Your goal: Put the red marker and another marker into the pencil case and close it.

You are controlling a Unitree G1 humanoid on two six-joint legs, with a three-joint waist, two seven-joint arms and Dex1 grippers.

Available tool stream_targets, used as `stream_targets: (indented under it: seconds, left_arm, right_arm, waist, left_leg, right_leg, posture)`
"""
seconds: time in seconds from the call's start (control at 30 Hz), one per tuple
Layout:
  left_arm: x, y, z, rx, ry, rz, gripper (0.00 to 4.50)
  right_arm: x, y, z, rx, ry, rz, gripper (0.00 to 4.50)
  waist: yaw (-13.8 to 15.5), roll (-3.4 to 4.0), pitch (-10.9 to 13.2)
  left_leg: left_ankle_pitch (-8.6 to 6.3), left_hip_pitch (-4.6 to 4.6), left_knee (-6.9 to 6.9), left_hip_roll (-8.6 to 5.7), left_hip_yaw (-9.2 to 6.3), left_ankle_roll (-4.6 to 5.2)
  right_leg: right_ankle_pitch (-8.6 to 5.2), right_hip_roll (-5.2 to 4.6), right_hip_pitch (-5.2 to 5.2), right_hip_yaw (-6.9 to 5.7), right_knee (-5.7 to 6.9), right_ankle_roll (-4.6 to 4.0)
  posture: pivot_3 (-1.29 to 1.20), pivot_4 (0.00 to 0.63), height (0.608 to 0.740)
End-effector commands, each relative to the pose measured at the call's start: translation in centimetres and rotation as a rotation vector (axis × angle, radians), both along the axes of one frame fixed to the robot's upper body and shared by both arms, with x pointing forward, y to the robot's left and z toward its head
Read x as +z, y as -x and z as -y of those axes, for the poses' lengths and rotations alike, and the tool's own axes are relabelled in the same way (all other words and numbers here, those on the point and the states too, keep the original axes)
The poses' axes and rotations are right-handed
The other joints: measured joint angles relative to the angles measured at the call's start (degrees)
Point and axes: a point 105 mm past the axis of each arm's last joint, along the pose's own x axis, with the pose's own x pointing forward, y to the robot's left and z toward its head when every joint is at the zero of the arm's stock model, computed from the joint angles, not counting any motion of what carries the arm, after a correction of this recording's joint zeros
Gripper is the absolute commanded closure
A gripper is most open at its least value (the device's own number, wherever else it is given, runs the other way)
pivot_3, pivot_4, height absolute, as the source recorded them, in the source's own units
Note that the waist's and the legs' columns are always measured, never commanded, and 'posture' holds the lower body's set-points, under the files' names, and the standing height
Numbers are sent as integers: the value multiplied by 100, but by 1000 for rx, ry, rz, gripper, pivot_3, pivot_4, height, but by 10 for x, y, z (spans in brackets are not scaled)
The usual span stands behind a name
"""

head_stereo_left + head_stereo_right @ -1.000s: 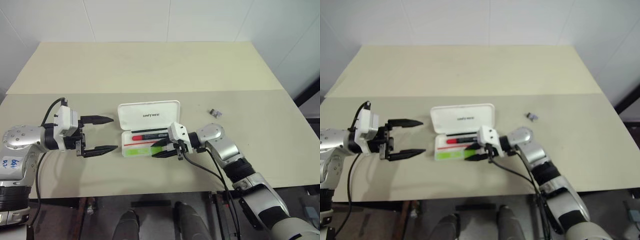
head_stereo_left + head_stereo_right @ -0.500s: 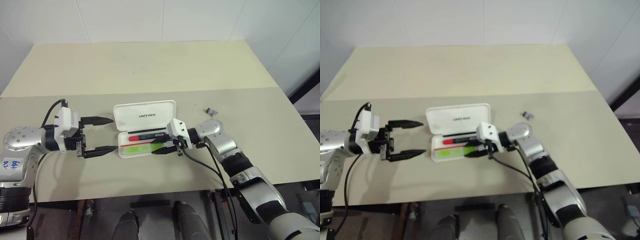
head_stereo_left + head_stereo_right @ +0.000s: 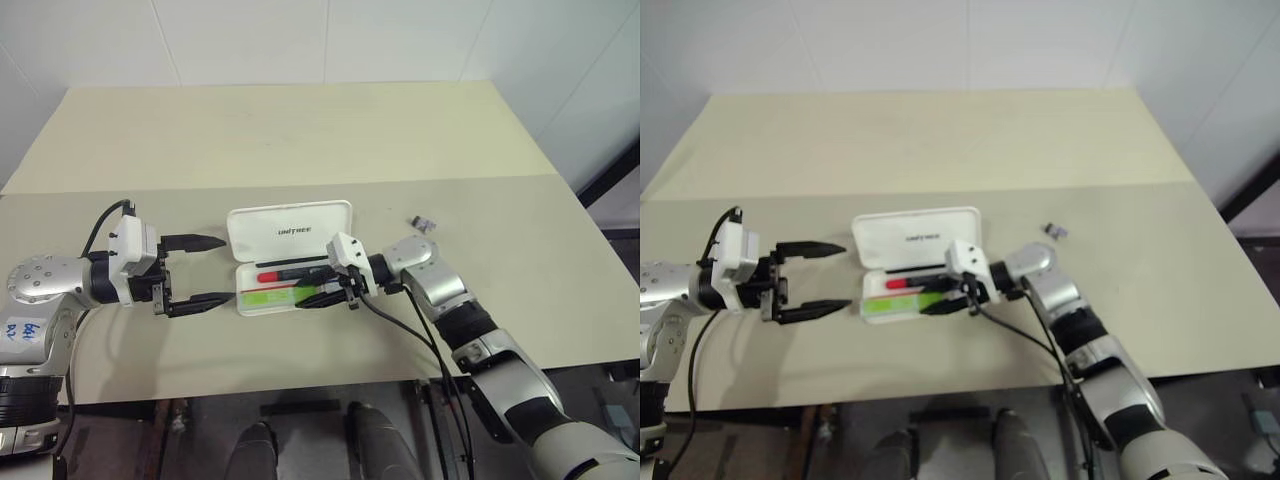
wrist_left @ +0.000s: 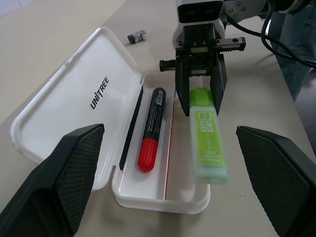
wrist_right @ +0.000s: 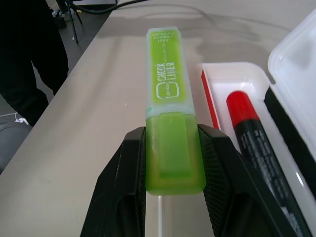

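Pencil case (image 3: 290, 245) lies open on the table (image 3: 300, 130), lid flat; red marker (image 4: 151, 130) rests in its tray. Right gripper (image 4: 200, 94) pinches the green marker (image 4: 208, 140) just above the tray's near side. Left gripper (image 3: 200, 270) spread wide beside the case. Small grey clip (image 3: 424, 224) well apart.

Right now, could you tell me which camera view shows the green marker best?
The right wrist view: the green marker is close up, its printed label readable. The left wrist view shows it whole, over the pencil case. In both eye views it is a small green strip.
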Motion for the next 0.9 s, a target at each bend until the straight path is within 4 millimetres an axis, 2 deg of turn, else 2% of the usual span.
stream_targets:
  seconds: [0.03, 0.77, 0.9]
  left_arm:
    - [10, 4, 1, -6, 2, 47, 0]
    - [11, 6, 3, 0, 3, 47, 0]
    - [11, 6, 3, 1, 2, 46, 0]
  right_arm:
    - [9, -2, -1, 12, -23, 32, 3388]
    - [-3, -19, -3, -32, 12, 34, 3388]
    - [1, -22, -3, -39, -4, 63, 1973]
  waist:
    - [4, 0, 0]
    - [-2, 0, 0]
    - [-1, 0, 0]
  left_leg:
    - [0, 0, -1, 0, 0, 0]
    - [0, 0, -2, 3, 0, -1]
    - [0, 1, -1, 3, 0, -1]
  right_leg:
    - [0, 1, 0, 0, 0, 0]
    - [0, 4, -1, 0, -1, -1]
    - [0, 4, -1, 0, 1, 0]
  posture:
    - [0, 150, 740]
    - [0, 150, 740]
    - [0, 150, 740]
